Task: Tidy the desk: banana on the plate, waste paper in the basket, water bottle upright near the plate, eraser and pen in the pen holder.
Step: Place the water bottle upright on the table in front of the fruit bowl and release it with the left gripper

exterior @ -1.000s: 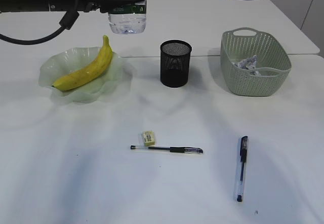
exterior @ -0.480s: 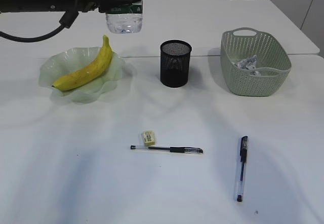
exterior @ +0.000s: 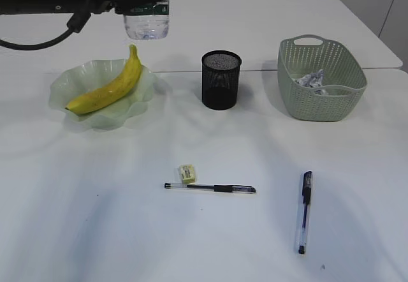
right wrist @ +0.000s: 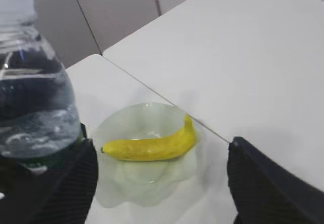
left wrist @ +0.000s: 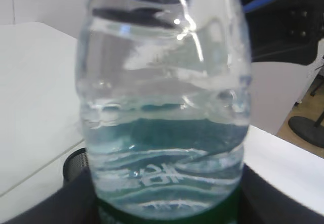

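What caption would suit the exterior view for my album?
Left claw carries a water bottle above the banana on its plate.

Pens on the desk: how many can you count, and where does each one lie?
2. One pen lies crosswise just below the eraser; the other pen lies lengthwise at front right. None shows in the pen holder, though its inside is hidden.

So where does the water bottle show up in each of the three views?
Exterior: water bottle top left, hanging above the plate's far edge.
Left wrist: fills the centre of the frame.
Right wrist: left edge, beside the plate.
Shared landmark: the banana, seen in the exterior and right wrist views only.
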Tool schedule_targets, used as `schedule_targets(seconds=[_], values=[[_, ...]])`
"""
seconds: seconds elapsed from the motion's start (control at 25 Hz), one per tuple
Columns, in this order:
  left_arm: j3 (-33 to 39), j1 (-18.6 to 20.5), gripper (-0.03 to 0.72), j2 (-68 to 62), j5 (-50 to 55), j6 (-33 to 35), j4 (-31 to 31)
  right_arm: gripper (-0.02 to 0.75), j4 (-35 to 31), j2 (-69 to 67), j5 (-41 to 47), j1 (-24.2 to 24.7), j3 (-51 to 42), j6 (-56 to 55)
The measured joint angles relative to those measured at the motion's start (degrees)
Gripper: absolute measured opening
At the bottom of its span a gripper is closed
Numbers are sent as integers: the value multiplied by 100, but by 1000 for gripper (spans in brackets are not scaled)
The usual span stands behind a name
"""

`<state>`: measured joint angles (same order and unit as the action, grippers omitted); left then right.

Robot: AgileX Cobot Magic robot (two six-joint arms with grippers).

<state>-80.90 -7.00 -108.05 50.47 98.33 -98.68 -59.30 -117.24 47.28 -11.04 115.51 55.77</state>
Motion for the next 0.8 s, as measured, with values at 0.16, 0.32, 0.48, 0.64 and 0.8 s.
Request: schedule_targets(seconds=[0.16,0.32,0.48,0.64,0.8], values=[[0,148,358,0,0,0,-13,591,415,0,-279,50,0,0],[0,171,358,0,0,0,-13,590,815,0,-377,171,0,0],[0,171,358,0,10,0,-13,590,1131,0,-507,377,0,0],[0,171,358,0,10,0,-13,589,1200,0,-888,451,0,0],[0,171,358,0,10,0,-13,589,1200,0,-1051,451,0,0]])
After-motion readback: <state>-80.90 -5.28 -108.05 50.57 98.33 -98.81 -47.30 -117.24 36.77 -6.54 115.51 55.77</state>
